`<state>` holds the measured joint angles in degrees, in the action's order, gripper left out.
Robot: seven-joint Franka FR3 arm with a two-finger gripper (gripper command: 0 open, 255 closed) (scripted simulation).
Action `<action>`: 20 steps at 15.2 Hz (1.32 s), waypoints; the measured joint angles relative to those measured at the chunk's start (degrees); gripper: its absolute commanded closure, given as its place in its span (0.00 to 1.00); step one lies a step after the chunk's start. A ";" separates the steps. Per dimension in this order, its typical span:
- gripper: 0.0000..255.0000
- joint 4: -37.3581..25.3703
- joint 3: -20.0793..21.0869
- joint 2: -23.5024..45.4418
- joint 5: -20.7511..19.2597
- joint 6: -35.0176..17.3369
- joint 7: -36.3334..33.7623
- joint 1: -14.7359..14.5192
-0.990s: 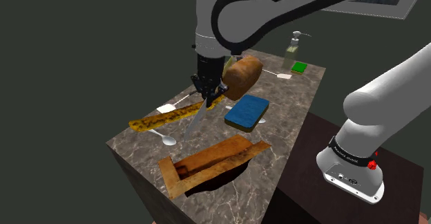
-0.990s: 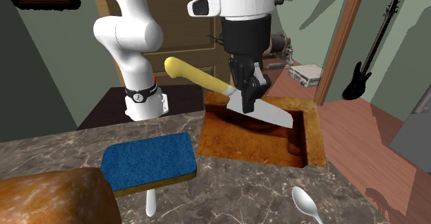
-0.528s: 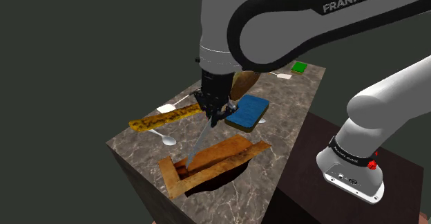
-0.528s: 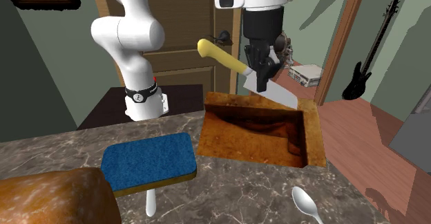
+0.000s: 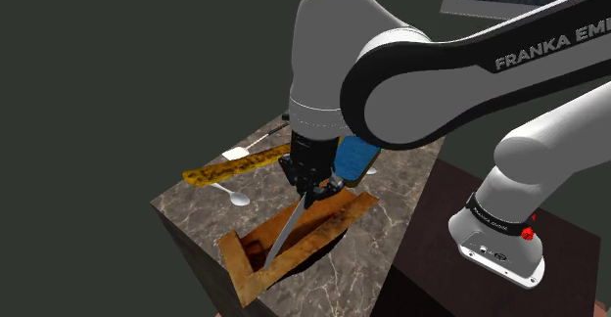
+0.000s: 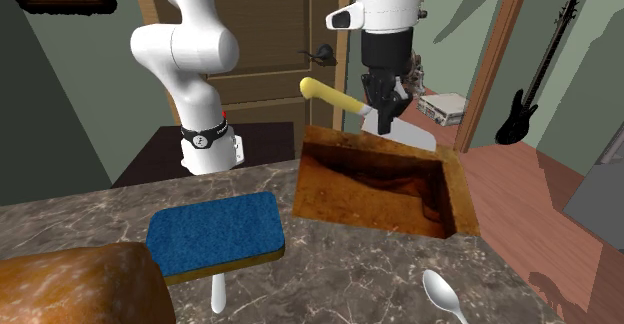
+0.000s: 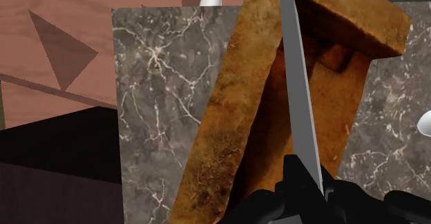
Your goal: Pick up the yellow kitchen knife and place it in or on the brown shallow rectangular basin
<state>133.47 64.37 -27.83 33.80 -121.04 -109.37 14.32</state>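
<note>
— Where is the knife (image 6: pixel 334 96) now?
— It has come off the counter's (image 5: pixel 196 203) middle and hangs over the basin (image 6: pixel 456 186) at the counter's edge, blade tilted down, jaws clamped by the handle.
— What's left?
— Lowering and release, I judge.

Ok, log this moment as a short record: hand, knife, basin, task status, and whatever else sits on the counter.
hand: shut on the knife, above the basin
knife: yellow handle, grey blade, held tilted with the blade slanting down over the basin
basin: brown, rectangular, resting on the marbled counter
status: knife not yet released
also on counter: blue sponge, spoon, brown loaf
</note>
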 measured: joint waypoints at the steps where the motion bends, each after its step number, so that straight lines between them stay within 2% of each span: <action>1: 1.00 0.29 0.53 0.30 0.04 -0.64 -0.04 0.24; 9: 1.00 3.60 5.82 3.41 0.39 -7.36 -0.02 2.94; 15: 1.00 3.71 6.35 3.80 0.26 -7.90 -0.02 3.41; 16: 0.00 3.71 6.35 3.80 0.26 -7.90 -0.02 3.41; 20: 0.00 3.72 6.36 3.80 0.26 -7.90 -0.01 3.41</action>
<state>137.19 70.72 -24.02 34.06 -128.94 -109.39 17.73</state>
